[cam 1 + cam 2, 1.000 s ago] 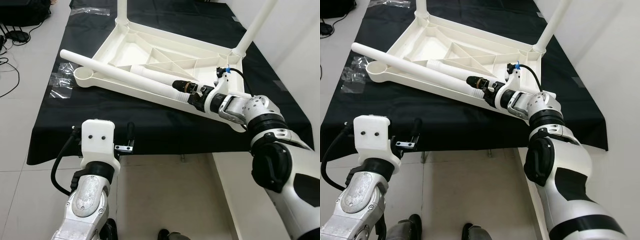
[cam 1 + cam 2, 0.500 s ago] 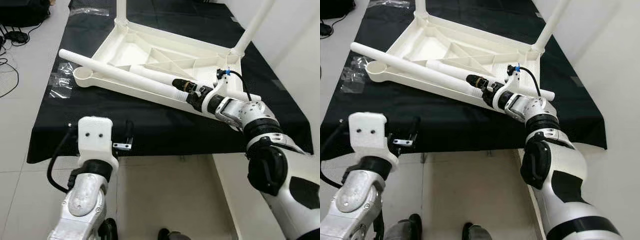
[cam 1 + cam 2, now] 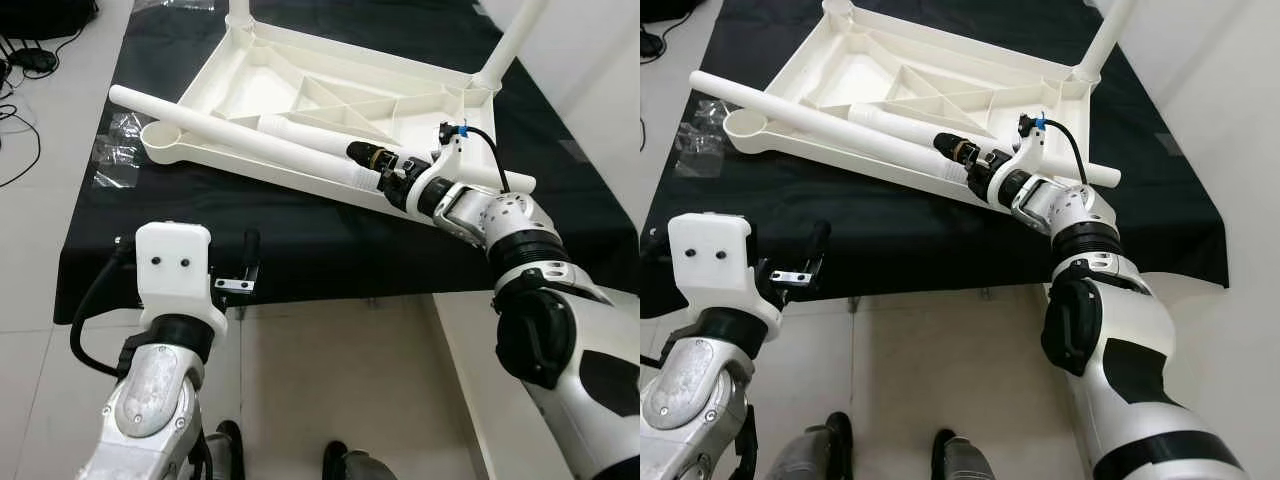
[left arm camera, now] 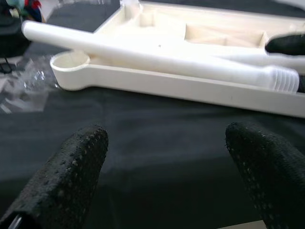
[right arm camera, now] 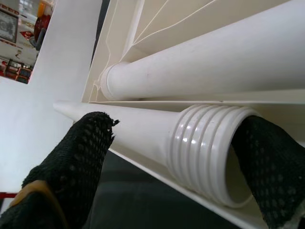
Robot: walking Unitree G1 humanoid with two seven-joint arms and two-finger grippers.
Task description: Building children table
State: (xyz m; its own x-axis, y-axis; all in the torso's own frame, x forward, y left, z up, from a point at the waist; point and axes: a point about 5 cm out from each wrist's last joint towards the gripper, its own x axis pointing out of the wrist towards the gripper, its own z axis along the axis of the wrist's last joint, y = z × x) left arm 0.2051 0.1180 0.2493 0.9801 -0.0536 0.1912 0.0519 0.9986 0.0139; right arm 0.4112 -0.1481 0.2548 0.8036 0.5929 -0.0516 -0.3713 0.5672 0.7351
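The white children's table top point(image 3: 250, 90) lies upside down on a black-covered bench point(image 3: 330, 240). Two legs point(image 3: 510, 45) stand screwed into its far corners. A long loose leg point(image 3: 220, 130) lies slanted across the top's front rim. My right gripper point(image 3: 385, 172) is open at this leg's threaded end point(image 5: 205, 152), one black finger point(image 5: 86, 157) on each side. Another leg point(image 5: 214, 57) lies inside the top just behind it. My left gripper point(image 4: 164, 176) hovers open at the bench's front edge, short of the top's round corner socket point(image 4: 71, 64), holding nothing.
Crumpled clear plastic point(image 3: 115, 150) lies on the cloth at the left end. A white tube end point(image 3: 515, 182) pokes out beside my right wrist. Cables point(image 3: 20, 70) trail on the tiled floor at left. A white wall point(image 3: 600, 80) stands close on the right.
The camera has shifted a little, so the whole scene sits slightly higher. My left arm has barely moved. The right gripper is still at the leg's threaded end.
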